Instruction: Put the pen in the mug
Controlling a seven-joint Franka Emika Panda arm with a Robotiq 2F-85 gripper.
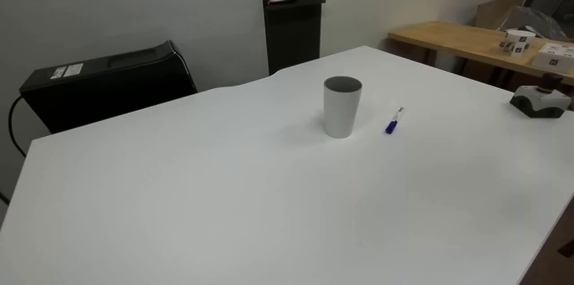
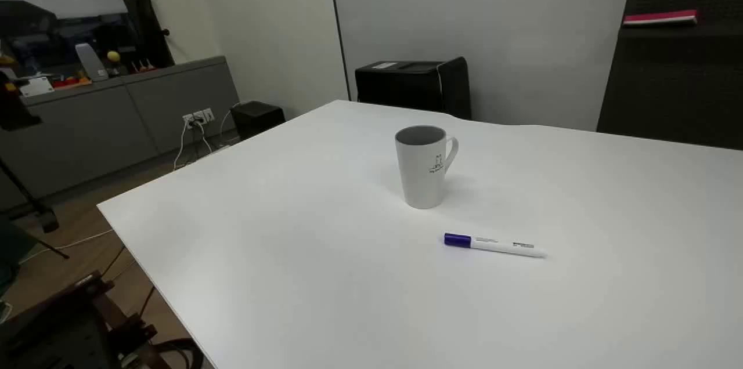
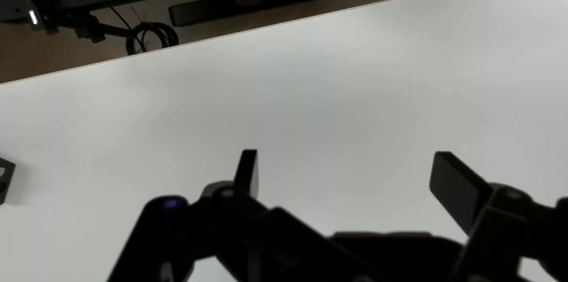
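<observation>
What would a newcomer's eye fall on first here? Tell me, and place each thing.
Probably the mug, standing upright on the white table in both exterior views. Next would be the pen, lying flat and apart from the mug, with a blue end that stands out against the white. In the wrist view, the open gripper would likely draw the eye, dark across the lower part of the picture.

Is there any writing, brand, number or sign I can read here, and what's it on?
Nothing is legible.
Pen: print, too small.
Mug: drawing over tiny marks, too small.
Black box: pale labels, too blurred.
White box, white thing beside it: dark square marks, too blurred.
</observation>
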